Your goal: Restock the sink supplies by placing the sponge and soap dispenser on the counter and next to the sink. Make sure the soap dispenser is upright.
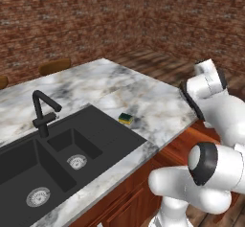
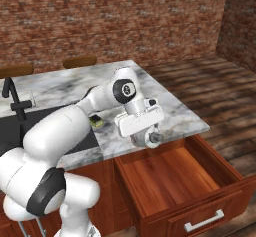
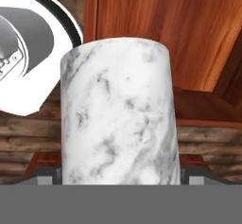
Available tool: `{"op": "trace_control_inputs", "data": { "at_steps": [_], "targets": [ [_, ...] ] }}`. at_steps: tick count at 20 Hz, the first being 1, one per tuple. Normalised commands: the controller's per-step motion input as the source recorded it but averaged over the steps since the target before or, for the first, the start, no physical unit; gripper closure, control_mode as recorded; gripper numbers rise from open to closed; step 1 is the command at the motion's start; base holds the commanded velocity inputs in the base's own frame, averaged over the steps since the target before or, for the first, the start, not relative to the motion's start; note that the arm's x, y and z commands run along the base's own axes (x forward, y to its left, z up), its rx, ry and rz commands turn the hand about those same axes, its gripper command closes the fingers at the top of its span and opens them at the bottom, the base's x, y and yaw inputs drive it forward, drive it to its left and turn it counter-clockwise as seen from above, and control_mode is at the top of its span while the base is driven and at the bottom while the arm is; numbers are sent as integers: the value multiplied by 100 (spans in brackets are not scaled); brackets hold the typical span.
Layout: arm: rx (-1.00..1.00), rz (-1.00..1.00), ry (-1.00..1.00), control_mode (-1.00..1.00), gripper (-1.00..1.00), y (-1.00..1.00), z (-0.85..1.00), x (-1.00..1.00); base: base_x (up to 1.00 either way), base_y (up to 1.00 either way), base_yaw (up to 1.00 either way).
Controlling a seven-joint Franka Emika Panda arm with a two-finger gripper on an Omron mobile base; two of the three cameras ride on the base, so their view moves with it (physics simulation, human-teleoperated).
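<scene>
Marble, white with grey veining, forms the counter (image 1: 158, 106) over reddish-brown cabinets, and the same veined pattern covers the soap dispenser (image 3: 120, 112), a smooth cylinder standing between the dark fingertips (image 3: 47, 175) in the hand view. The gripper (image 2: 150, 136) grasps the soap dispenser with jaws spread wide, above the open wooden drawer (image 2: 170, 178). The sponge (image 1: 126, 118), flat with green over yellow, lies on the counter just beside the matte black sink (image 1: 52, 164).
</scene>
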Motion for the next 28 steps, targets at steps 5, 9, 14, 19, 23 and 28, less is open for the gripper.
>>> {"op": "trace_control_inputs", "data": {
  "at_steps": [5,9,14,19,23,28],
  "targets": [
    [-28,23,27,-100,100,54,63,65,0,0,0],
    [-22,27,29,-100,100,63,26,82,0,0,0],
    [-14,23,23,-100,100,74,-13,89,0,0,0],
    [-12,16,6,-100,100,71,-50,57,0,0,0],
    [-7,9,0,-100,100,29,-54,12,0,0,0],
    [-14,2,8,-100,100,40,-43,35,0,0,0]
  ]
}}
